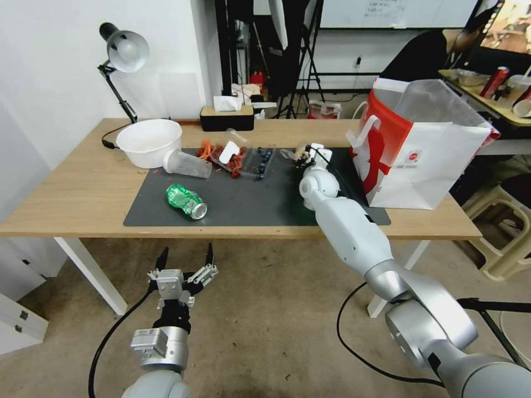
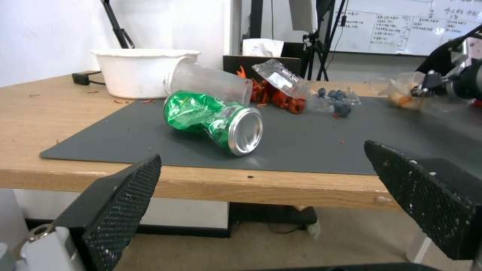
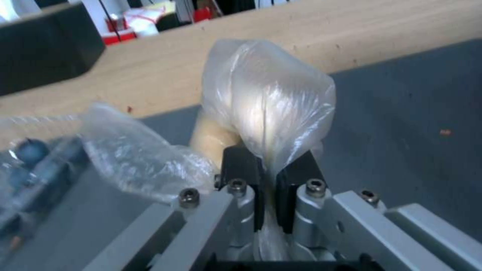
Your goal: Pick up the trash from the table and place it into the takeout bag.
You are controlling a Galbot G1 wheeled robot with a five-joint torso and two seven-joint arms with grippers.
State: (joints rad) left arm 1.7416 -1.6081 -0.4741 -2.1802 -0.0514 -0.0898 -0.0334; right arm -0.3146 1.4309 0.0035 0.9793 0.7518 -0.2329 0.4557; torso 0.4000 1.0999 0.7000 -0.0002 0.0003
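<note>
Right pincer (image 3: 266, 177): clamped on clear-wrapped lump (image 3: 271, 101) | takeout bag (image 1: 426, 160): just beside | left pincer (image 1: 185, 257): held open below tabletop (image 1: 72, 188) edge | green can (image 2: 216, 120): lying dented on mat (image 1: 260, 204)

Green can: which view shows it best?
The left wrist view: the can lies close and large on the mat, dents and silver end plain, beyond the open left claw. The head view shows the can small, from above. The right wrist view looks elsewhere.
</note>
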